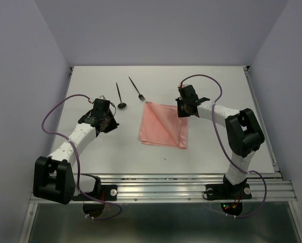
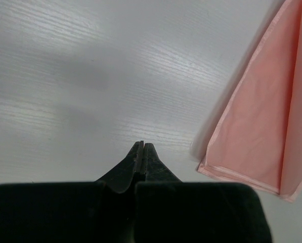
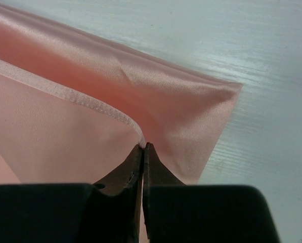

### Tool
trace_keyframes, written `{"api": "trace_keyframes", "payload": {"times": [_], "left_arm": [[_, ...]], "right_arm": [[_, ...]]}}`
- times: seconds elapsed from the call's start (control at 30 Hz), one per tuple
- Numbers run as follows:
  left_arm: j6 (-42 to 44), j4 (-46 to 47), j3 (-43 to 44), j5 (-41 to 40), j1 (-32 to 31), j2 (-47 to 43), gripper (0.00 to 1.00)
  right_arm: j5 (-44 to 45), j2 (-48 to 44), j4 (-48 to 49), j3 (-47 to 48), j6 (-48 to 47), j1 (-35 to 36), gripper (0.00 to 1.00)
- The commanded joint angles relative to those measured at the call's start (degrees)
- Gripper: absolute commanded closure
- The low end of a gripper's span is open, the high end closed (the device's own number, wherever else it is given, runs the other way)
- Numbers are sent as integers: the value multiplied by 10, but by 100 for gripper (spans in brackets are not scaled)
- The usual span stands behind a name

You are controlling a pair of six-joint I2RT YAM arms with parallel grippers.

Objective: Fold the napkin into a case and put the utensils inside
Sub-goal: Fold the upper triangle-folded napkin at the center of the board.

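Table: a white wood-grain table (image 1: 125, 157) carries everything, with both arm bases at its near edge.

Left arm: the white-and-black left arm (image 1: 72, 139) reaches forward over the table's left half, well left of the cloth.

Right arm: the white-and-black right arm (image 1: 231, 119) bends in from the right toward the cloth's far right corner.

Napkin: a thin, pale salmon-pink fabric napkin (image 1: 163, 126) lies flat at the table's middle, folded into a near-square. Its slightly longer axis runs near to far, and a diagonal crease runs from the far left corner to the near right one. The left wrist view shows its nearer hemmed corner (image 2: 262, 126) off to the right. The right wrist view shows an upper layer with a stitched hem (image 3: 65, 131) lying over a glossier lower layer.

Purple cables: thin purple cables (image 1: 48, 119) loop along each arm.

Right gripper: the black right gripper (image 3: 142, 149) sits at the napkin's far right corner (image 1: 183, 110). Its fingers are pressed together on the hemmed edge of the upper layer.

Left gripper: the black left gripper (image 2: 142, 148) is over bare table (image 1: 110, 124), apart from the napkin. Its fingers are pressed together with nothing between them.

Fork: a slim black fork (image 1: 135, 88) lies far of the napkin. Its long axis slants from far left to near right, and its tines point at the napkin's far left corner, just short of it.

Spoon: a slim black spoon (image 1: 119, 95) lies just left of the fork. Its long axis runs almost near to far, with the round bowl at the near end.
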Motion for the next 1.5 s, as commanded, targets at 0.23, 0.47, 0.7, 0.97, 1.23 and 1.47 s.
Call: {"api": "trace_keyframes", "payload": {"times": [0.23,0.47,0.7,0.97,1.23,1.47], "left_arm": [[10,18,7,10,2,6,98],[10,20,3,10,2,5,98],[9,20,-1,10,2,3,98],[9,18,0,9,2,3,98],[9,21,-2,10,2,7,98],[9,20,-4,10,2,4,98]], "right_arm": [[-29,7,21,40,-11,1,99],[-31,20,21,53,-13,1,99],[-14,39,19,78,-33,1,99],[13,52,13,90,-41,1,99],[44,46,13,84,-43,1,99],[48,52,13,87,-42,1,98]]}}
